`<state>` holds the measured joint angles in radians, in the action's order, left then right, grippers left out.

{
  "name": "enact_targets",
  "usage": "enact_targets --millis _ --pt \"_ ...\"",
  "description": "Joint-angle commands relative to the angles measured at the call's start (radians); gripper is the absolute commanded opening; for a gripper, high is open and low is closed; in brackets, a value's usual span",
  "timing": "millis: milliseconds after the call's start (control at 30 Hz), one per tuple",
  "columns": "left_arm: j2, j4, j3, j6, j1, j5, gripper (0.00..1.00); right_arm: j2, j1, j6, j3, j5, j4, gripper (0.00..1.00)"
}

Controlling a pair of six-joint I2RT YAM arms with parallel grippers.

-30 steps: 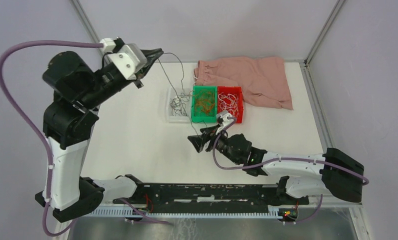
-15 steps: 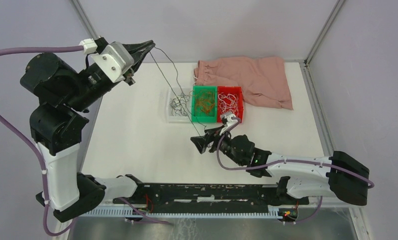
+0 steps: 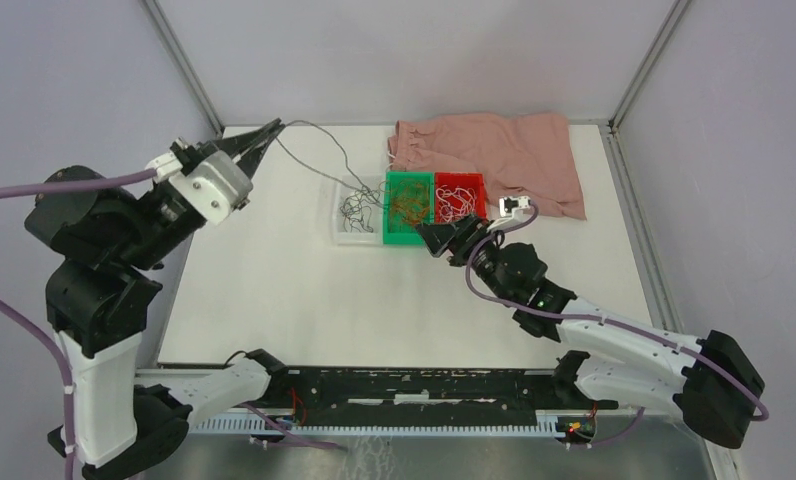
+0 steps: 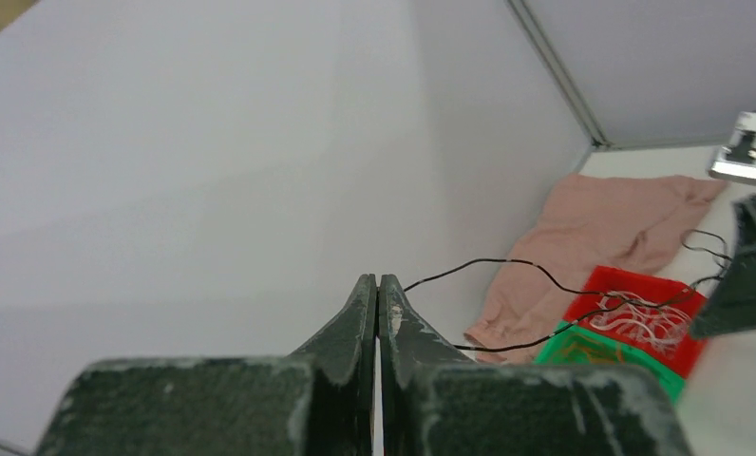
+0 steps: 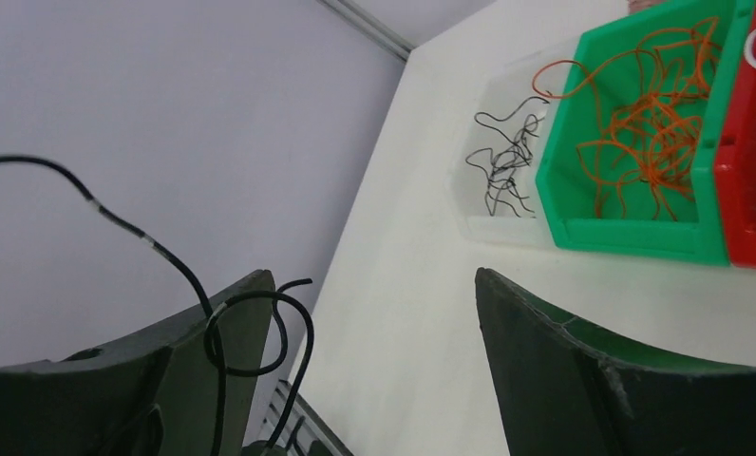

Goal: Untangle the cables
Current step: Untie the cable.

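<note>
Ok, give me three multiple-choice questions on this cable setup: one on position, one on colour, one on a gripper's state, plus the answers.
1. Which bin is the middle one of the three? A clear; B green; C red.
2. The cables in the red bin are: A orange; B black; C white.
3. The left gripper is: A wide open; B shut on a black cable; C shut on nothing.

Answers:
1 B: the green bin stands between the clear bin and the red one.
2 C: white strands lie in it.
3 B: its fingers meet, with the cable running out from them.
</note>
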<state>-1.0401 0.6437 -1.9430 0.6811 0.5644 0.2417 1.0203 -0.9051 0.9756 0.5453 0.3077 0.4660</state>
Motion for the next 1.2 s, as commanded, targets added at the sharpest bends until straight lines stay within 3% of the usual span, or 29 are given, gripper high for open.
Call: enact_targets --millis 0,167,300,333,400,567,600,700,833,1167 --pt "0.062 0.142 0.091 -0.021 -0.004 0.165 0.03 0.04 0.012 0.038 0.044 -0.14 0.176 0.82" --pt "0.166 0.137 0.344 -0.019 -0.004 0.24 0.03 0.061 0.013 -0.034 0.103 -0.248 0.223 0.66" --pt "0.176 0.321 0.424 0.073 -0.005 0.276 0.04 -0.007 0.012 -0.194 0.119 -0.289 0.128 0.58" --pt "0.177 0.371 0.448 0.098 -0.004 0.291 0.11 -0.022 0.012 -0.229 0.134 -0.303 0.087 0.56" --pt "0.183 0.415 0.504 0.111 -0.004 0.311 0.5 -0.042 0.012 -0.305 0.157 -0.344 0.047 0.52" --pt "0.184 0.398 0.546 0.093 -0.004 0.31 0.91 -0.042 0.004 -0.552 0.296 -0.435 -0.245 0.43" --pt "0.171 0.397 0.536 0.082 -0.004 0.329 0.93 -0.048 0.002 -0.588 0.301 -0.437 -0.266 0.43" --pt "0.145 0.368 0.51 0.02 -0.005 0.399 0.98 -0.047 -0.001 -0.667 0.324 -0.472 -0.304 0.44" --pt "0.146 0.211 0.528 -0.083 -0.004 0.468 0.99 -0.044 -0.031 -0.768 0.349 -0.5 -0.334 0.46" --pt "0.072 0.001 0.617 -0.422 -0.004 0.609 0.83 0.001 -0.164 -1.024 0.423 -0.419 -0.441 0.49"
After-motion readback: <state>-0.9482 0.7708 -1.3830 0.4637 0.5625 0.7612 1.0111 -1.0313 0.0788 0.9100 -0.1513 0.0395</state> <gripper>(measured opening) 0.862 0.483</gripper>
